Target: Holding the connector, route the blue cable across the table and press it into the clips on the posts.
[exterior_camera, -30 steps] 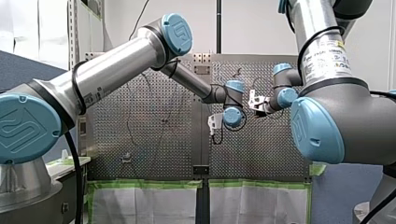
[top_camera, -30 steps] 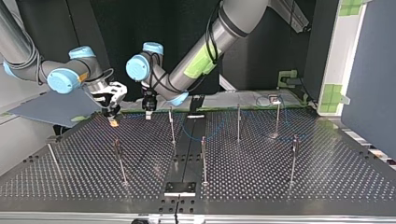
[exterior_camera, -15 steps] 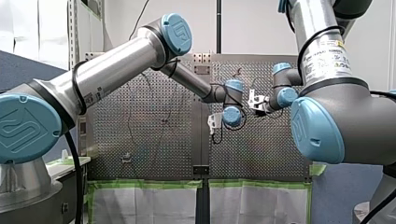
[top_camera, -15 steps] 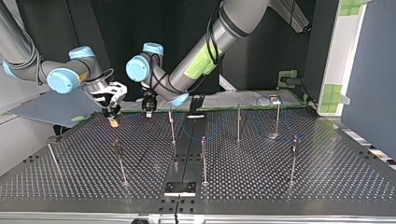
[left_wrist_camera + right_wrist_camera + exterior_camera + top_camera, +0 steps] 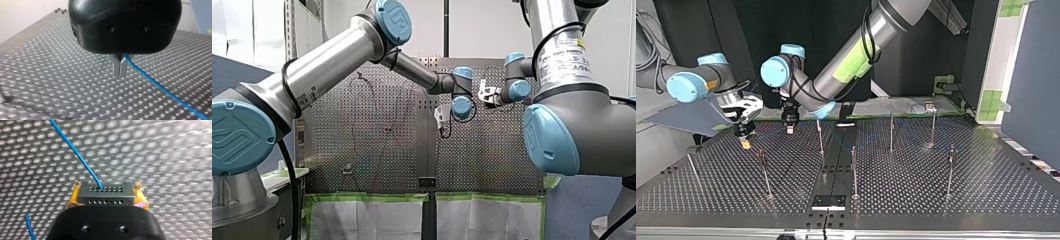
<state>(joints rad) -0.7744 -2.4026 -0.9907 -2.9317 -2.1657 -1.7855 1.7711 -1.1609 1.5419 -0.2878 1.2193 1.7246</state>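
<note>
My right gripper (image 5: pixel 106 195) is shut on a dark grey connector (image 5: pixel 104 193), its yellow pads (image 5: pixel 75 198) against the two ends. The blue cable (image 5: pixel 75 150) leaves the connector's face and runs off over the perforated table. My left gripper (image 5: pixel 119 68) has its metal fingers shut on the blue cable (image 5: pixel 160 87), which trails away low over the table. At the top view's left, my right gripper (image 5: pixel 744 140) hangs well above the table, with my left gripper (image 5: pixel 789 129) close beside it.
Several thin metal posts stand on the table (image 5: pixel 936 200), the nearest to the grippers being one (image 5: pixel 820 136) beside my left gripper and another (image 5: pixel 763 172) in front of my right gripper. A small dark plate (image 5: pixel 828 202) lies at the table's near edge.
Both grippers have moved together across the table toward the top view's near edge, carrying connector and cable along. The left gripper's fingers closed fully on the cable.
</note>
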